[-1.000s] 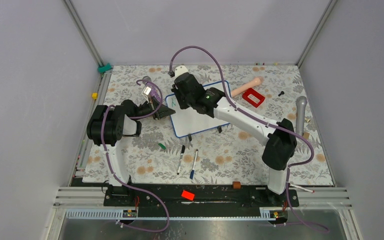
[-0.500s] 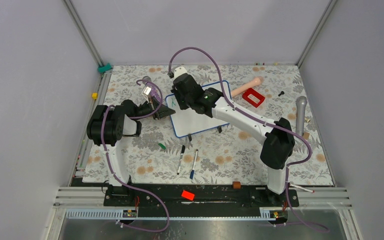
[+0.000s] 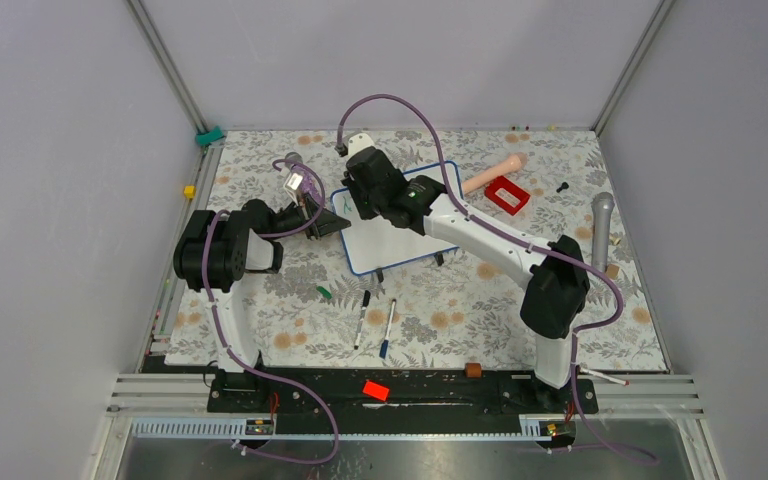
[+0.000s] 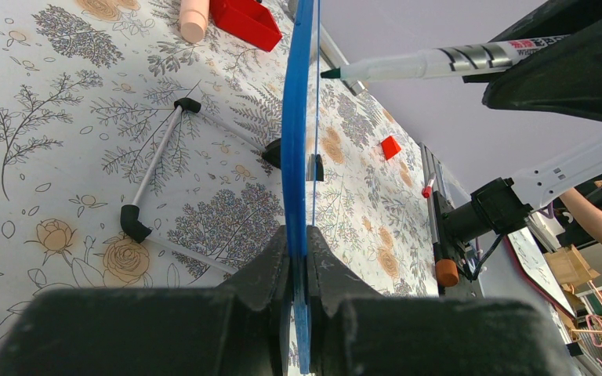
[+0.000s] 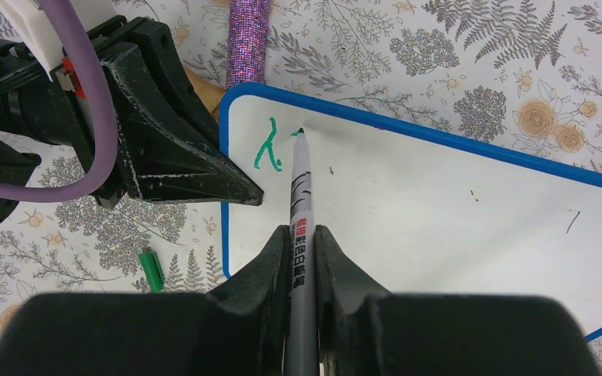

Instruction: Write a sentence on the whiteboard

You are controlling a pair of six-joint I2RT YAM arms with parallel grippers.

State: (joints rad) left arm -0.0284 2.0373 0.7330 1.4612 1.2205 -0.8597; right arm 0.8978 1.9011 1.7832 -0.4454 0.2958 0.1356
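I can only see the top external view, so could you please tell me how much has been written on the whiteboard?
Observer: The right wrist view shows the small glossy white whiteboard with a blue rim carrying one green mark, two joined strokes near a corner, and the short start of a second.
Operator: Thank you. Is the pen gripped securely?
Observer: Yes, the right gripper is shut on the white-barrelled green-tipped marker, whose tip sits just beside that mark.
Operator: And what steadies the board?
Observer: In the left wrist view, the left gripper is shut on the board's blue edge.
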